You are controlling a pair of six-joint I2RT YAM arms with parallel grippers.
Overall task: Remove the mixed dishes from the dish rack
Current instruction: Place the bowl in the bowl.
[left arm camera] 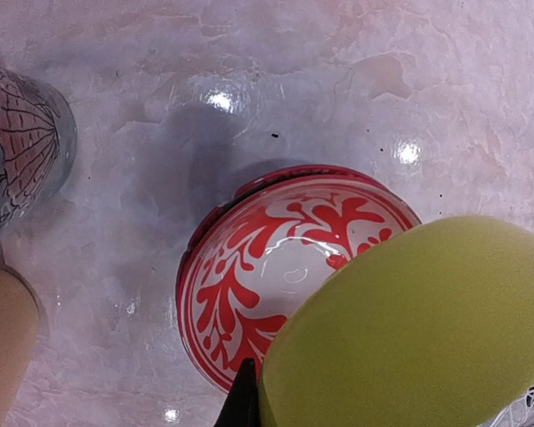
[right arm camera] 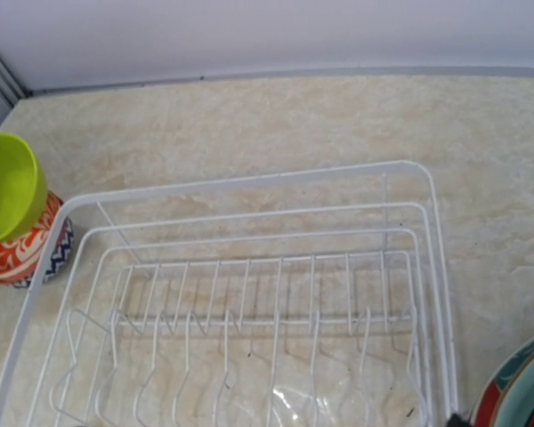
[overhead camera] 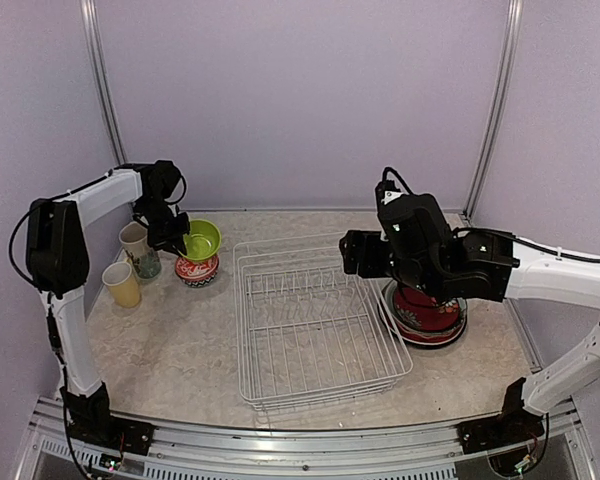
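Note:
My left gripper [overhead camera: 178,238] is shut on the rim of the lime green bowl [overhead camera: 203,239], holding it tilted just above the red-white patterned bowl [overhead camera: 197,268]. In the left wrist view one dark fingertip [left arm camera: 242,402] presses the outside of the lime bowl [left arm camera: 418,329], with the patterned bowl [left arm camera: 267,267] under it. A blue zigzag bowl [right arm camera: 60,258] sits under the patterned one. The white wire dish rack [overhead camera: 315,320] stands mid-table with nothing in it. My right gripper [overhead camera: 352,252] hovers over the rack's right rear. Its jaws stand wide open.
A cream-teal mug [overhead camera: 137,245] and a yellow cup [overhead camera: 122,284] stand left of the bowls. A stack of plates [overhead camera: 427,312], red floral on top, lies right of the rack under my right arm. The back wall is close behind.

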